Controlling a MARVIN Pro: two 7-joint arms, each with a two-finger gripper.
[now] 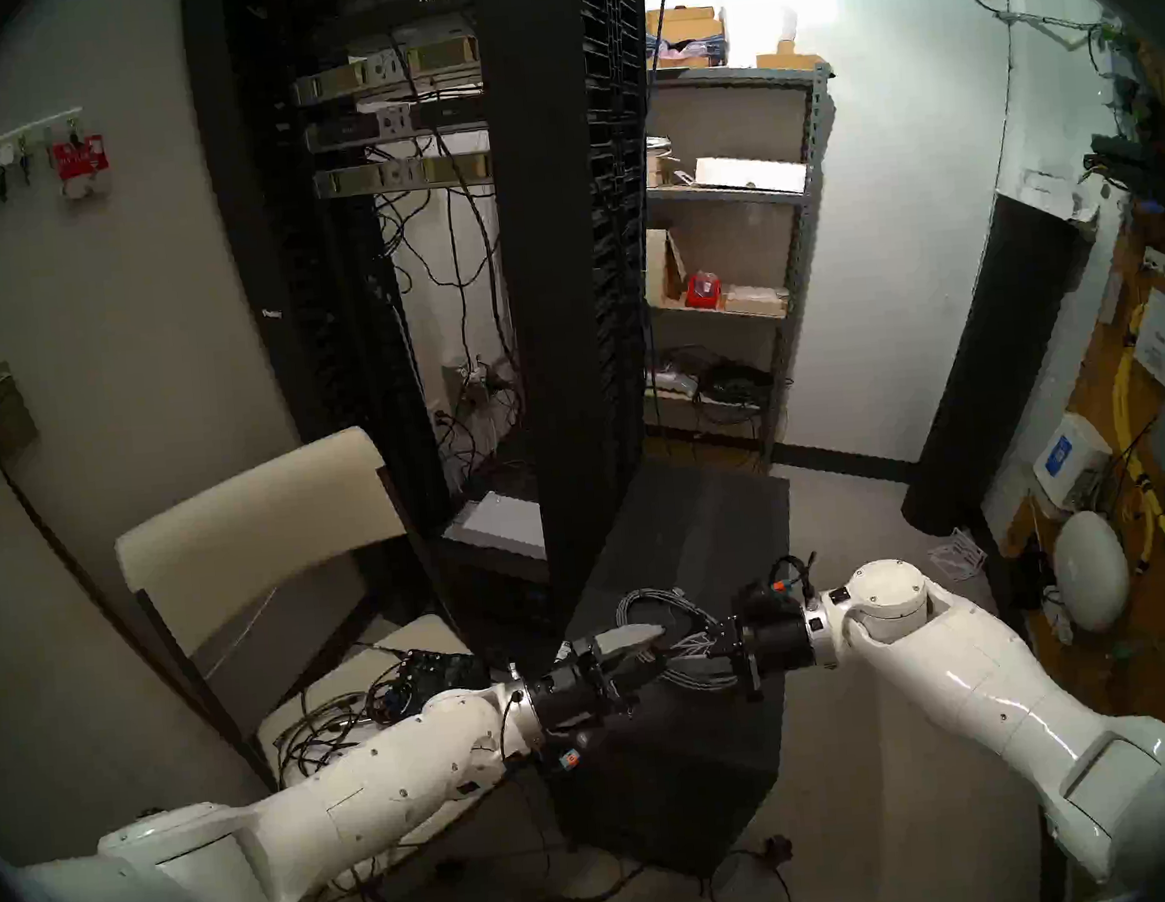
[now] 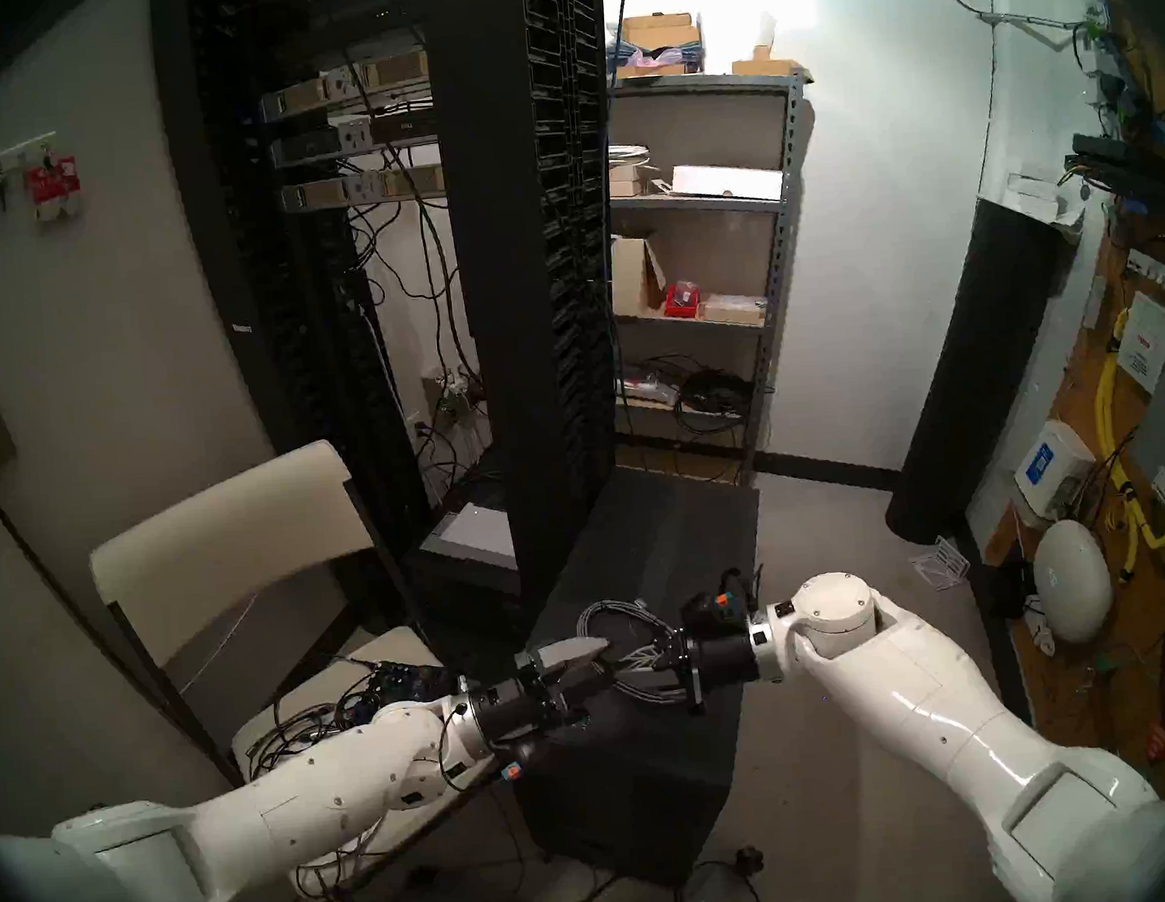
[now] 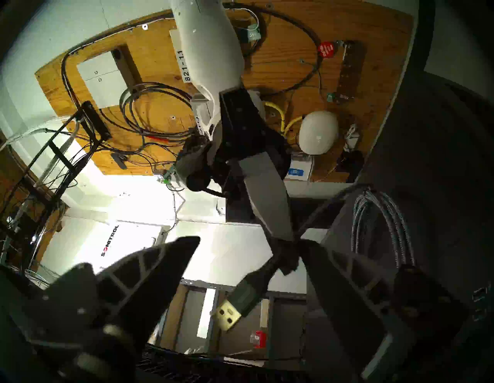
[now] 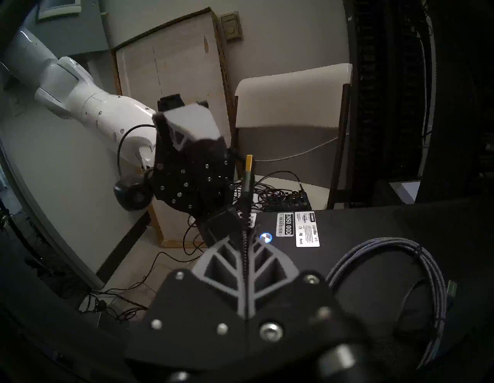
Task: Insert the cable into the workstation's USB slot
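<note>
Trainee: Found the right fingers pinched fully shut on the grey braided cable, gripping the cord just behind the plug.

Operator: Agreed. Saw the gold metal end of the plug jutting clear past the fingertips, toward the other arm. And the left side?

Trainee: Noted the left fingers spread wide, holding nothing. Saw the plug hanging in the gap between them, apart from both in the left wrist view.

Operator: Placed the two sets of fingers tip to tip above the near end of the workstation. Could not tell about contact between them.

Trainee: Spotted the rest of the cable wound in a loop, lying flat on the workstation's matte black top, just beyond the right fingers.

Operator: Also made out a white sticker on that top, with a small lit power light beside it.

Trainee: Farther left, saw a cream chair carrying a tangle of thin black wires and an audio box on its seat.

Operator: Behind the workstation, found the tall black server rack, touching it or just beside it. Farthest back, noted grey metal shelves against the wall.
</note>
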